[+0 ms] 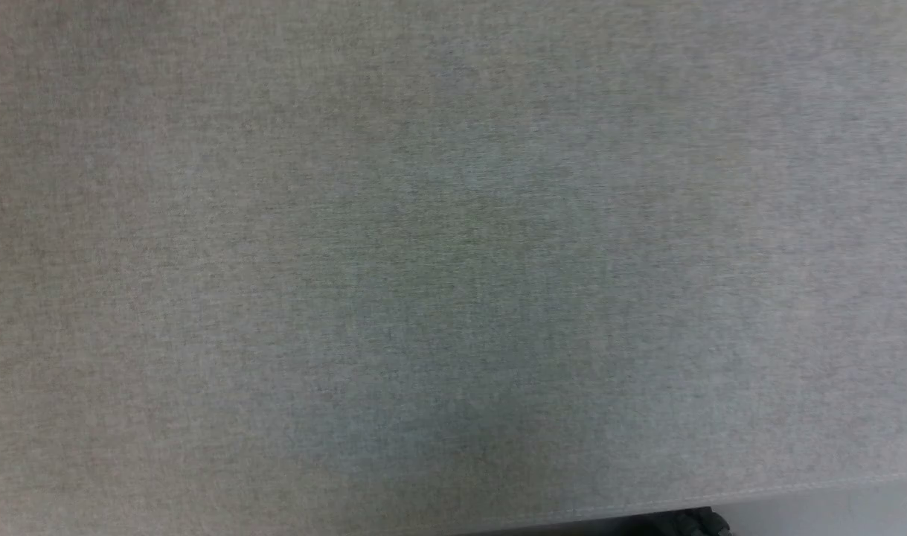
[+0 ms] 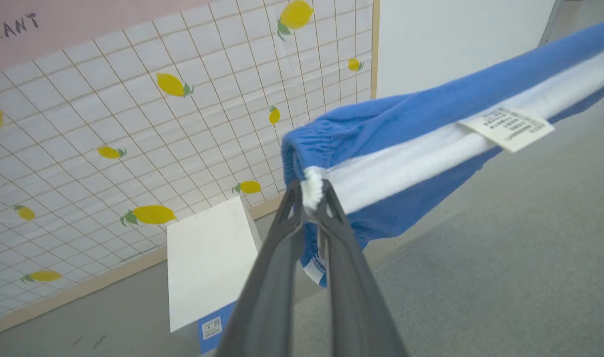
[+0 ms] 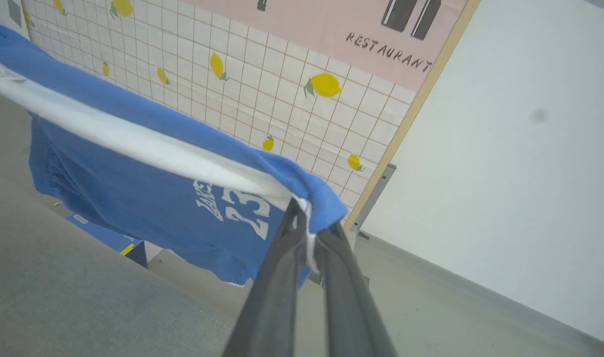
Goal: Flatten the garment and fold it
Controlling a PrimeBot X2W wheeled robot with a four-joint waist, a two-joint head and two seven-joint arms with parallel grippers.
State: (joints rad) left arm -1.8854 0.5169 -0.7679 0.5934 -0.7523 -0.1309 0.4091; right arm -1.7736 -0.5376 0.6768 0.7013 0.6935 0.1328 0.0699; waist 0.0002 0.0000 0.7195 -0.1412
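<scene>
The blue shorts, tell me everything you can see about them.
The blue shorts are small and look like soft knit fabric. They have a white side stripe, a gathered elastic waistband, a white printed label and a white "23" print on one leg. They are held up, stretched taut along the stripe. The left pincer is shut on the waistband end and the right pincer on the hem end. The rest hangs loose above the grey table.

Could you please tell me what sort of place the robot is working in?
Probably a staged test room, not a real restaurant: a printed backdrop panel of white tiles and yellow lemons lettered "RESTAURANT", a plain white wall beside it, and a grey fabric-covered worktable.
</scene>
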